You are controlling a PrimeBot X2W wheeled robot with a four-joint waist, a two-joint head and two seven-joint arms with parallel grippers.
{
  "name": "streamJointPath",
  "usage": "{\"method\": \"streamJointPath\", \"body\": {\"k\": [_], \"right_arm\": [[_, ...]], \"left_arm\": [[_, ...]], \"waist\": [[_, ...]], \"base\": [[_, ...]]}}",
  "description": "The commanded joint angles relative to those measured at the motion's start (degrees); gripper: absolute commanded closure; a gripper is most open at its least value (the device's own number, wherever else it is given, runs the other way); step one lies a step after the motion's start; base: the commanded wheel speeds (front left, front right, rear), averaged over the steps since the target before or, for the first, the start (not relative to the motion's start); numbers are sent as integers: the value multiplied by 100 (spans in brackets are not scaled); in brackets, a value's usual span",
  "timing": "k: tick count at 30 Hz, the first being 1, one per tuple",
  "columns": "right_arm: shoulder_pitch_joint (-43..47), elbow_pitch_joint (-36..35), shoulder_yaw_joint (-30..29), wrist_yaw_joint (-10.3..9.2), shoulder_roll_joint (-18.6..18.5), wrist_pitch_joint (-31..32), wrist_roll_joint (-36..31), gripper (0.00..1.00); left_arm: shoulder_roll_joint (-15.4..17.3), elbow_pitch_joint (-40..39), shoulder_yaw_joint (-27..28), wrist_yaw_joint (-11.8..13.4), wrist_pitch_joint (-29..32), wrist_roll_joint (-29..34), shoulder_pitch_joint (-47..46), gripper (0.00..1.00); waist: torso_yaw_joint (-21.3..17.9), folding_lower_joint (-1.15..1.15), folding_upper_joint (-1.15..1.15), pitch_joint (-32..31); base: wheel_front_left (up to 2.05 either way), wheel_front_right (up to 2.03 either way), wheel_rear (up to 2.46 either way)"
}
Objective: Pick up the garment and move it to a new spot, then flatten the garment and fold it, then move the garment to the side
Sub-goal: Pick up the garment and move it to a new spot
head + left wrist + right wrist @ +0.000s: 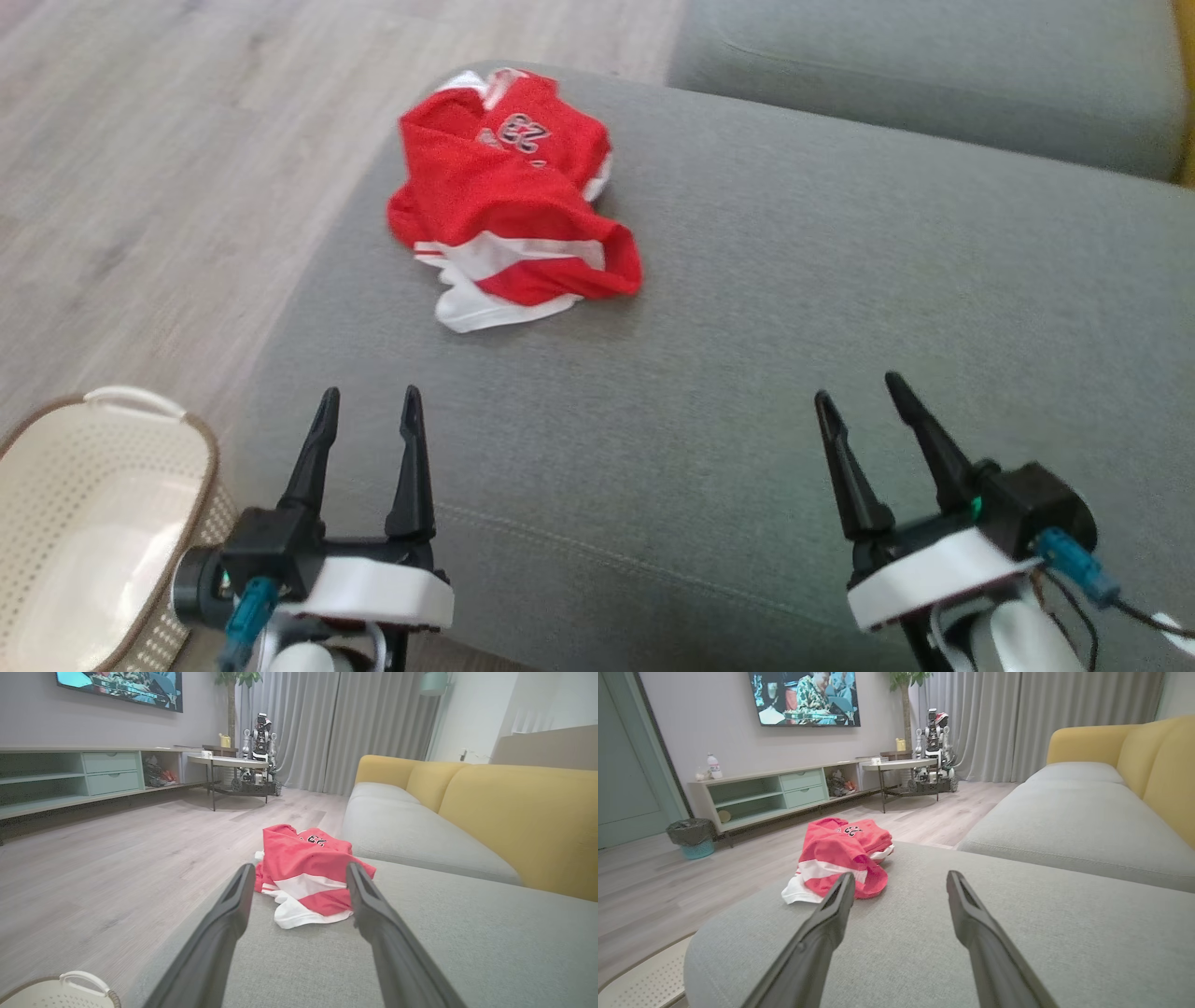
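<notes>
Basket [65, 457], pale and perforated with a brown rim, sat at the near left on the wood floor [140, 140], beside the edge of the grey sofa seat [747, 355]. Just right of it I had my left gripper [370, 392] over the near part of the seat, its two dark fingers spread wide apart with nothing between them. Farther off and a little right of that gripper lay the garment [504, 196], a red jersey with white bands and a printed number. It was crumpled in a heap at the far left corner of the seat, close to the edge above the floor, and a white hem stuck out on its near side. Both grippers were well apart from it. At the near right my right gripper [858, 387] hovered over bare grey fabric, fingers likewise parted and empty, leaning slightly left. At the far right, a second grey seat cushion [934, 65] met the yellow backrest [514, 821].
</notes>
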Motion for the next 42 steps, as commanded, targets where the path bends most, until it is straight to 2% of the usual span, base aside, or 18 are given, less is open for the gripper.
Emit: {"method": "streamJointPath", "body": {"k": [1, 7, 12, 16, 21, 25, 28, 35, 36, 42], "right_arm": [[-36, -174, 147, 0, -65, -54, 13, 0], [-30, -188, 196, 0, -65, -54, -1, 0], [-82, -199, 212, 0, -65, -54, -95, 0], [-182, -222, 195, 0, -65, -54, -207, 0], [-397, -276, 168, 0, -65, -54, -465, 0], [-567, -334, 112, 0, -65, -54, -719, 0], [-740, -391, 109, 0, -87, -54, -871, 0], [-1172, -591, 164, 0, -248, -54, -968, 0], [-1262, -627, 195, 0, -278, -54, -975, 0], [-1370, -700, 232, 0, -317, -54, -925, 0]], "left_arm": [[29, -240, 223, 3, -52, 55, -160, 0], [29, -286, 343, 22, -52, -38, -108, 0], [29, -427, 462, 33, -52, -134, -370, 0], [29, -454, 535, -76, -52, -128, -776, 0], [58, -111, 804, -459, -52, -17, -1901, 0], [133, 635, 973, -827, -52, -107, -3142, 0], [247, 1535, 1063, -1026, 31, -275, -4101, 0], [635, 3793, 991, -1309, 1513, -670, -5920, 0], [731, 4297, 956, -1352, 1905, -809, -6244, 0], [980, 5420, 724, -1399, 2697, -990, -6791, 0]], "waist": [[181, 0, 0, -80], [315, 0, 0, -40], [268, 0, 0, 183], [187, 0, 0, 443], [17, 0, 0, 981], [-89, 0, 0, 1446], [-203, 0, 0, 1797], [-485, 0, 0, 2525], [-570, 0, 0, 2661], [-751, 0, 0, 2934]], "base": [[0, 0, 0], [0, 0, 0], [0, 0, 0], [0, 0, 0], [0, 0, 0], [0, 0, 0], [0, 0, 0], [0, 0, 0], [0, 0, 0], [0, 0, 0]]}}
